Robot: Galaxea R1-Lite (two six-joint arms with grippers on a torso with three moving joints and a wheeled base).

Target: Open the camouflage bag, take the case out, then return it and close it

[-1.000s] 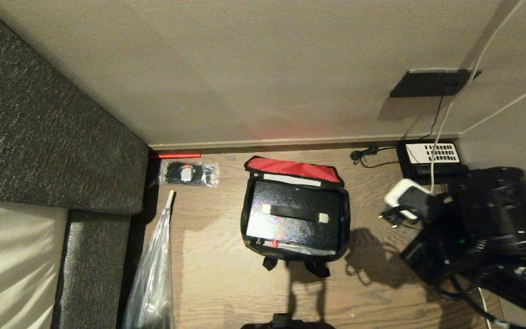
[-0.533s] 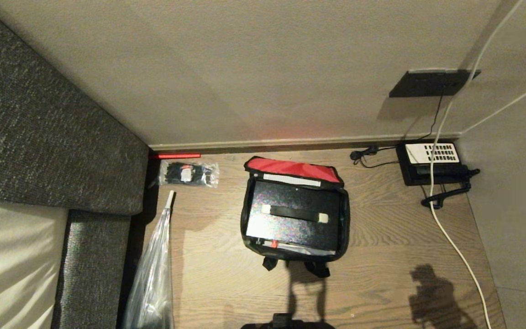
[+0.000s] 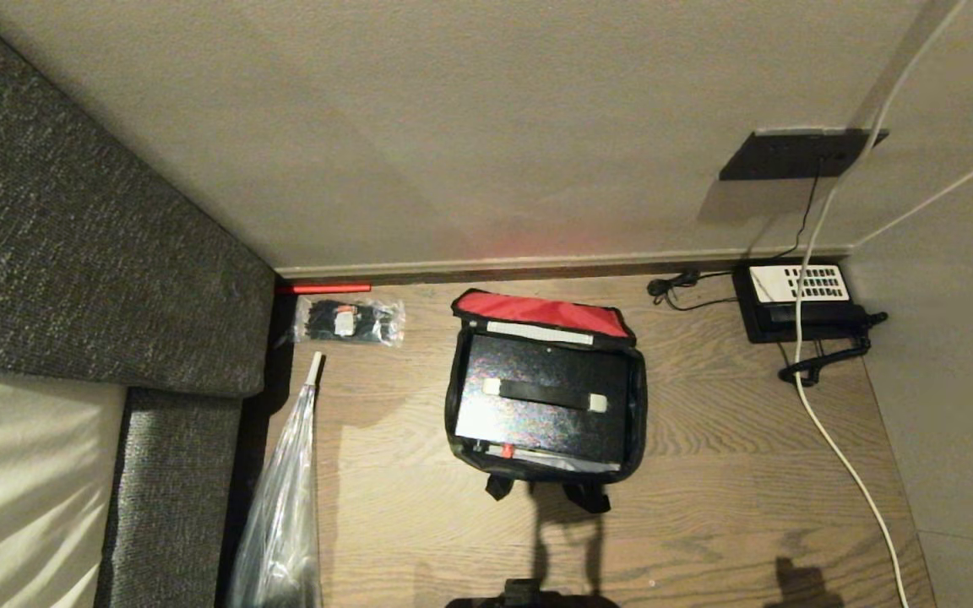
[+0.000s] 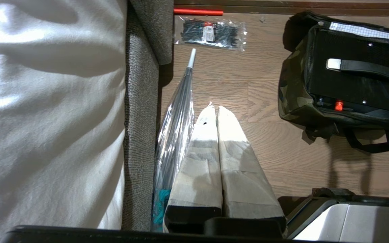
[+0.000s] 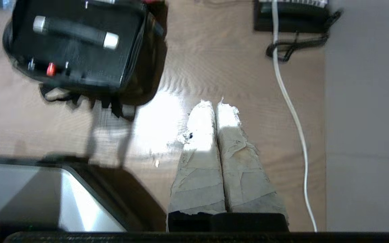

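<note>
camouflage bag (image 3: 640, 405) sits open on the wooden floor (image 3: 723, 473), near the wall, with its red-lined lid (image 3: 541, 312) thrown back toward the skirting. the case (image 3: 547, 397) lies flat inside it, filling nearly the whole opening, glittery face up, a black strap handle (image 3: 544, 394) with pale ends across the middle.

judging by looks, the bag is soft and will sag or slide if tugged, while the case seems stiff and flat, probably not heavy. its face looks slick, so the strap handle is the sensible place to grip (a pinch on the edge would be tight against the bag's wall). the lid is best taken at its free rim.

neither gripper appears in the head view. the left gripper (image 4: 214, 109) hangs above the floor beside a clear plastic sleeve (image 4: 176, 125), well apart from the bag, taped fingers pressed together on nothing. the right gripper (image 5: 214, 104) hangs over bare floor between the bag and a white cable (image 5: 290, 104), jaws likewise closed and empty.

only the left wrist view shows the camouflage cloth on the bag's side; the head view best shows the red lid and the telephone's (image 3: 799, 300) white keypad.
</note>
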